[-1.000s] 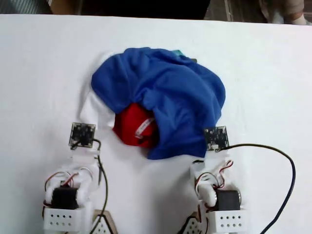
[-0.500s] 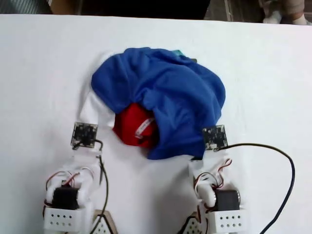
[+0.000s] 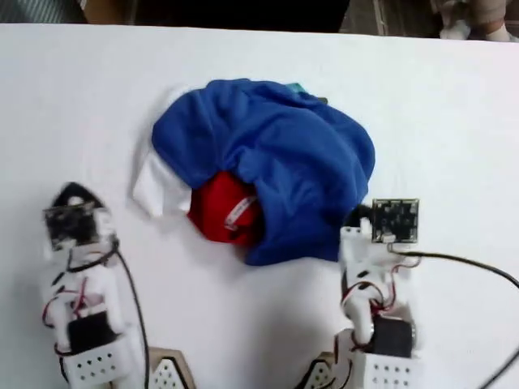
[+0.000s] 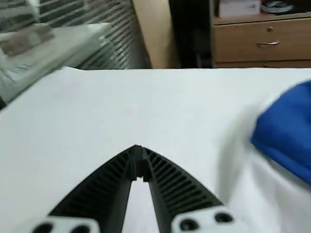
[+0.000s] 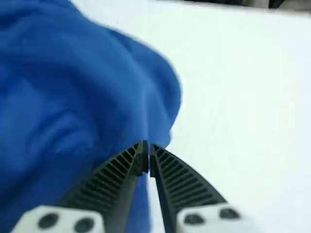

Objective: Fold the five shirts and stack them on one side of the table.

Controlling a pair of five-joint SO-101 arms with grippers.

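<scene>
A crumpled pile of shirts lies mid-table. A blue shirt [image 3: 280, 158] covers most of it, a red shirt [image 3: 225, 212] pokes out at the near side, a white shirt [image 3: 156, 185] sticks out to the left, and a teal scrap [image 3: 297, 87] shows at the far edge. My left gripper [image 3: 74, 194] is shut over bare table, well left of the pile; its fingertips [image 4: 138, 153] meet, with the blue shirt [image 4: 286, 133] off to the side. My right gripper [image 3: 358, 217] is shut, with its tip [image 5: 147, 150] at the blue shirt's [image 5: 73, 97] near right edge and nothing between the fingers.
White table [image 3: 438, 105] stretches open to the right, left and far side of the pile. A black cable [image 3: 462, 261] trails from the right arm across the near right. A wooden drawer unit [image 4: 262, 41] stands beyond the table's far edge.
The left arm has swung left, away from the white shirt. The right arm has shifted right and slightly forward along the blue shirt's edge. The pile has not moved.
</scene>
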